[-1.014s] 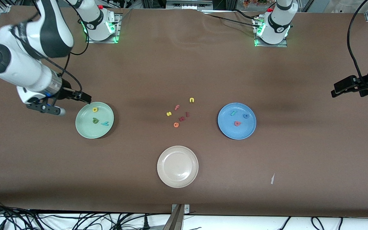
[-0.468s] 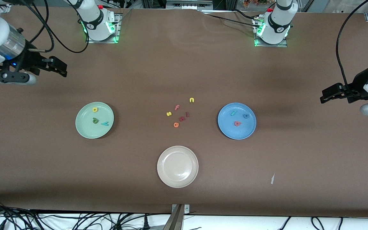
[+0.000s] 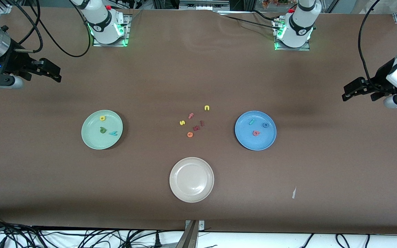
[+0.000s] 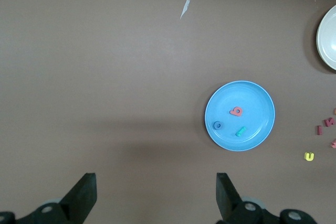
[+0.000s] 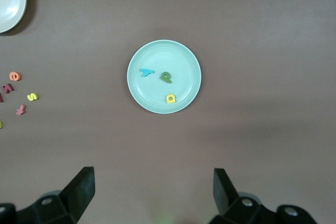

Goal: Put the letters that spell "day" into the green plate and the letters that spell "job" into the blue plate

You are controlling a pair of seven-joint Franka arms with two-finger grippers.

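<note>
The green plate (image 3: 94, 138) holds a yellow rounded letter (image 3: 102, 118), a dark green letter (image 3: 102, 130) and a teal y (image 3: 113, 133). The right wrist view shows the same green plate (image 5: 157, 56) with these letters lying apart. On the blue plate (image 3: 253, 143) lie a teal j (image 3: 252, 121), a blue o (image 3: 265, 125) and a salmon b (image 3: 256, 133). My right gripper (image 3: 54, 71) hangs open and empty over bare table at the right arm's end. My left gripper (image 3: 346, 92) hangs open and empty over bare table at the left arm's end.
A beige plate (image 3: 191, 193) stands empty nearer the front camera, between the two coloured plates. Several loose letters lie mid-table, among them a yellow s (image 3: 182, 122), an orange e (image 3: 190, 134) and a yellow u shape (image 3: 206, 107). A paper scrap (image 3: 293, 193) lies near the front edge.
My right gripper has pulled away from the green plate's rim, up and toward its end of the table. My left gripper has drifted slightly toward the bases. No letter has moved.
</note>
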